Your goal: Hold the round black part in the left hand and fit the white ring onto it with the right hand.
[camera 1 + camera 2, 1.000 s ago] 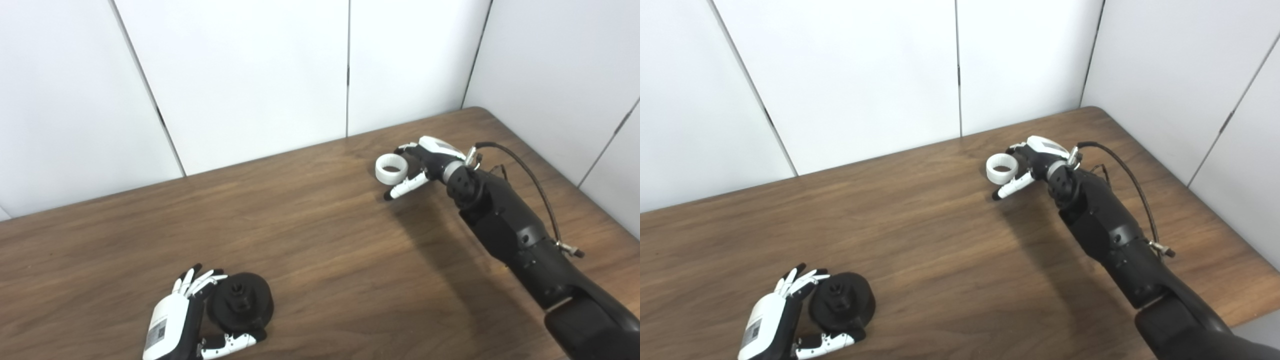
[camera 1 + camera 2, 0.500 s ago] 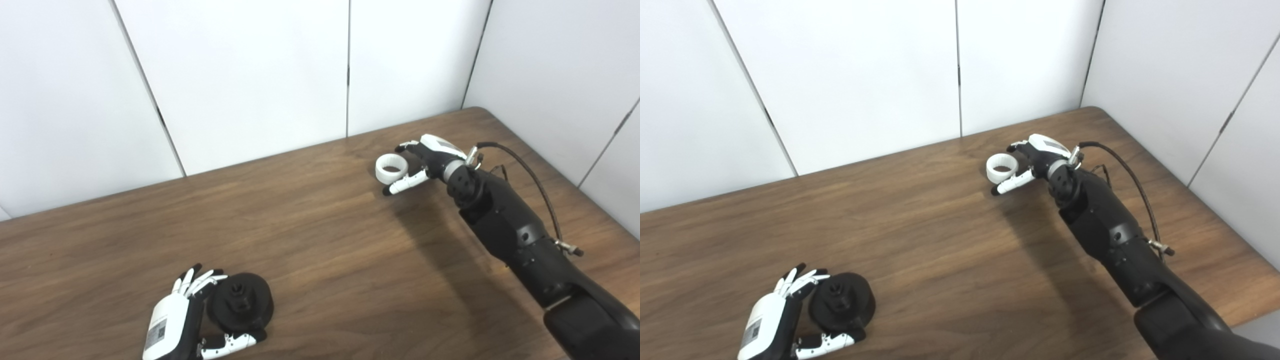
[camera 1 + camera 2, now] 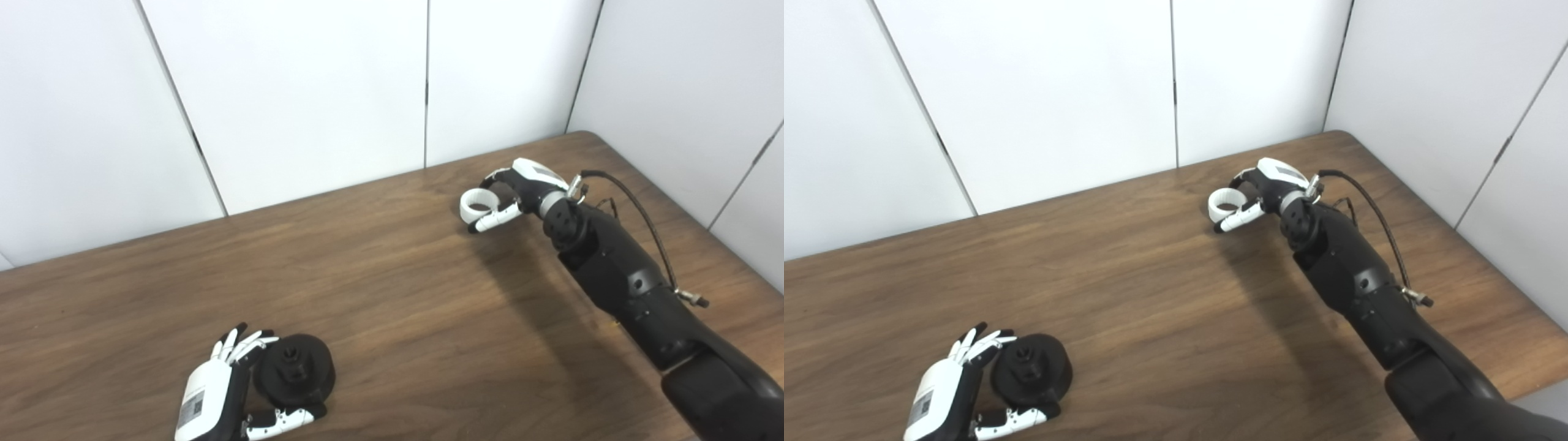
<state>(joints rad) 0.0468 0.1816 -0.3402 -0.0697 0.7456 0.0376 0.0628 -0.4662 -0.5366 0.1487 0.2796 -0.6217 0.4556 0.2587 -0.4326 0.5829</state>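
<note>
The round black part (image 3: 294, 367) rests on the wooden table (image 3: 398, 306) near the front left, its hub facing up. My left hand (image 3: 214, 392) wraps it from the left, fingers against its far side and thumb against its near side. At the back right, the white ring (image 3: 474, 205) sits between the fingers and thumb of my closing right hand (image 3: 520, 187). That hand's fingers curl over the ring's far rim and its thumb closes toward the near rim. The ring touches the table.
White wall panels (image 3: 306, 92) close off the back and right of the table. The table's rounded corner (image 3: 588, 135) lies just behind the right hand. A black cable (image 3: 637, 208) loops off the right forearm.
The right hand has closed in on the white ring, fingers curling over it and thumb rising toward it; the ring has not moved. The left hand and black part have not moved.
</note>
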